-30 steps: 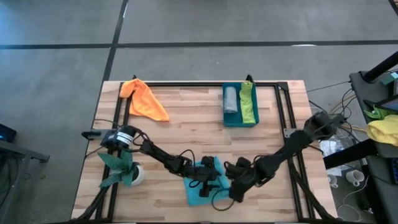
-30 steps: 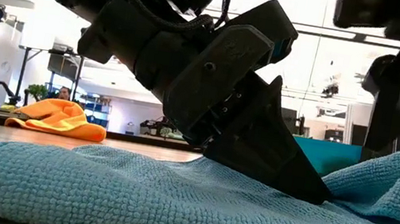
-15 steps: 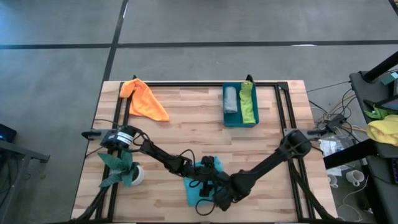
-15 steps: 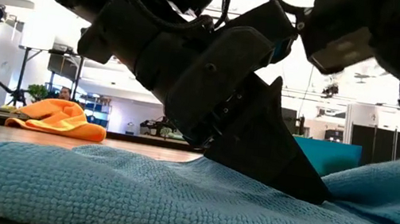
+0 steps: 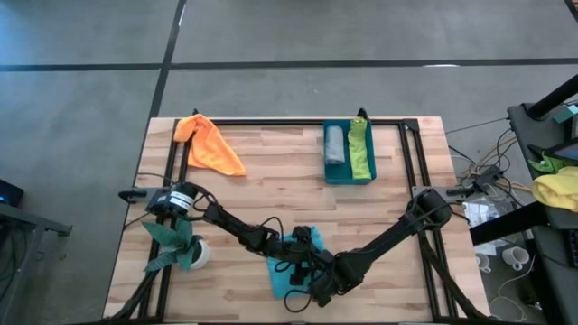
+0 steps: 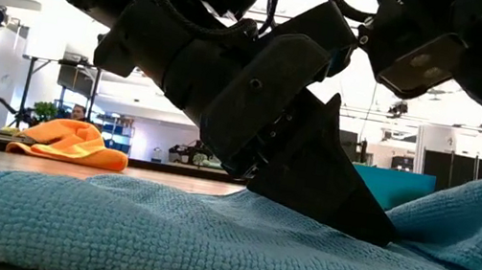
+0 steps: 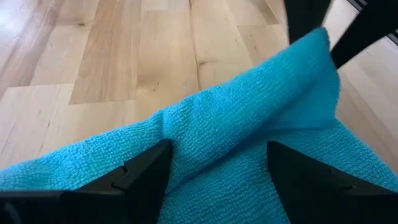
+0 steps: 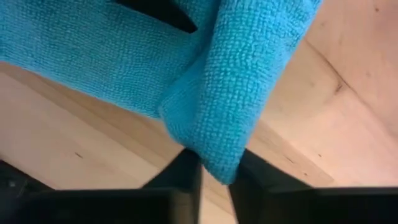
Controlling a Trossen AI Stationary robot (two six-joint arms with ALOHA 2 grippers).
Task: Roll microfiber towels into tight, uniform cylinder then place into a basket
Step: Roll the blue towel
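The turquoise towel [image 5: 291,271] lies at the bench's [image 5: 271,181] near edge, its corner pinched in the right end effector [image 8: 214,171], the left end effector's [image 7: 214,165] spread fingers pressing it flat.

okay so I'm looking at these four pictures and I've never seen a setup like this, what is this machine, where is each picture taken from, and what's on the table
It is a robot with two dark arms at a wooden table; each arm ends in a two-finger tool. One picture looks straight down from above, one looks level across the tabletop, and two come from cameras on the arms' wrists. The right tool is shut on a fold of the turquoise towel at the table's near edge. The left tool presses open fingers onto the same towel. Farther back lie an orange towel and a teal basket holding a grey towel and a lime green towel. A potted plant stands at the left.
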